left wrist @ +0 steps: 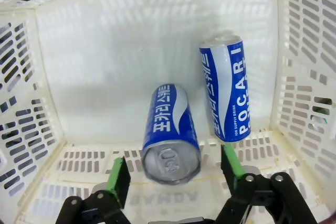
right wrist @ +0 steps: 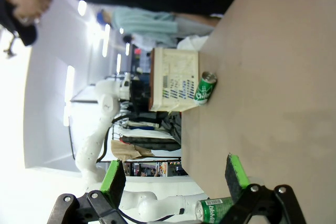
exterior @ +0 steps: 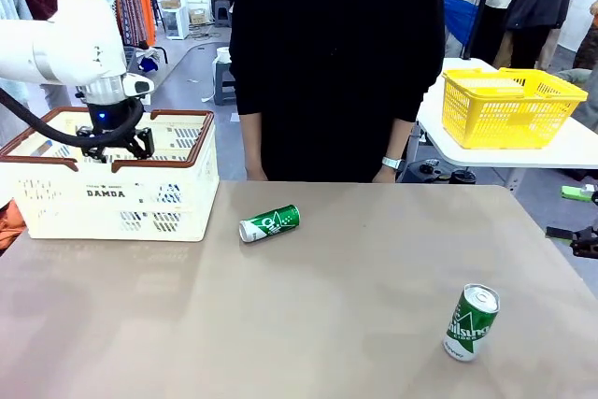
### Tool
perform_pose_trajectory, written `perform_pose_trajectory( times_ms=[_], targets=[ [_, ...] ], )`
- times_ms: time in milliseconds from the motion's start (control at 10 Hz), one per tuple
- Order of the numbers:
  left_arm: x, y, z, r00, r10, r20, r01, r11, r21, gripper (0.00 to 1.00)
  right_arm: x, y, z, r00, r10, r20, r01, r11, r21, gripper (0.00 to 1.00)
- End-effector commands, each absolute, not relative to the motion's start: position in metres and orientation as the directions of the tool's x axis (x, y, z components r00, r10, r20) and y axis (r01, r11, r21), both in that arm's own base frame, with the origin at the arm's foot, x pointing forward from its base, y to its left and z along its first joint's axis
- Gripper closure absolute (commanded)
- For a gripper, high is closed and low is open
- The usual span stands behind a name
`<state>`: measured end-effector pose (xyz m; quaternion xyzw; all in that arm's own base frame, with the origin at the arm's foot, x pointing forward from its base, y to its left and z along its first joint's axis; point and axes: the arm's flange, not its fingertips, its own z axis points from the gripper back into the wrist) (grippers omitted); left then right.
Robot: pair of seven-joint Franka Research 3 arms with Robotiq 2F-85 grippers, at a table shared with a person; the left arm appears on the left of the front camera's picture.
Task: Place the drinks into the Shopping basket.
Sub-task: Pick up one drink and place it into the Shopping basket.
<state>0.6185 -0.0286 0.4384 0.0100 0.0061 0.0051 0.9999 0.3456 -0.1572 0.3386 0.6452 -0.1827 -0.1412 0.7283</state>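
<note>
My left gripper [exterior: 114, 142] hangs over the cream Shopping basket [exterior: 56, 195] at the table's far left. In the left wrist view its jaws [left wrist: 173, 163] stand open, the green pads clear of a blue-and-white Pocari can [left wrist: 170, 135] between them. A second Pocari can [left wrist: 227, 90] lies on the basket floor [left wrist: 105, 51] beside it. One green can [exterior: 269, 223] lies on its side mid-table, and another [exterior: 472, 322] stands at the front right. My right gripper [exterior: 572, 217] waits open at the right edge, its fingers [right wrist: 176, 169] holding nothing.
A person in black [exterior: 336, 63] stands at the far edge, hands behind the table rim. A yellow mesh basket [exterior: 509, 105] sits on a separate white table at the back right. Bare tan tabletop [exterior: 327, 324] lies between the green cans.
</note>
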Motion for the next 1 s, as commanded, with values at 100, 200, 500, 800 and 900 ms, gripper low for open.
perform_pose_trajectory(
  times_ms=[100,200,500,800,900],
  targets=[
    [0.61,-0.013,0.467,0.999,-0.036,0.017,0.037,0.997,-0.074,0.0,0.345,-0.158,0.344,0.899,-0.432,0.067,-0.013,0.127,0.992,0.0],
    [0.602,-0.004,0.49,0.998,-0.036,0.05,0.042,0.991,-0.124,0.0,0.345,-0.158,0.344,0.899,-0.432,0.067,-0.013,0.127,0.992,0.0],
    [0.549,0.037,0.578,0.997,0.045,0.062,-0.021,0.941,-0.338,0.0,0.345,-0.158,0.344,0.899,-0.432,0.067,-0.013,0.127,0.992,0.0],
    [0.452,0.078,0.593,0.997,0.016,0.075,0.041,0.719,-0.694,0.0,0.345,-0.158,0.344,0.899,-0.432,0.067,-0.013,0.127,0.992,0.0],
    [0.41,0.098,0.577,0.996,-0.044,0.074,0.085,0.619,-0.781,0.0,0.345,-0.158,0.344,0.899,-0.432,0.067,-0.013,0.127,0.992,0.0]
  ],
)
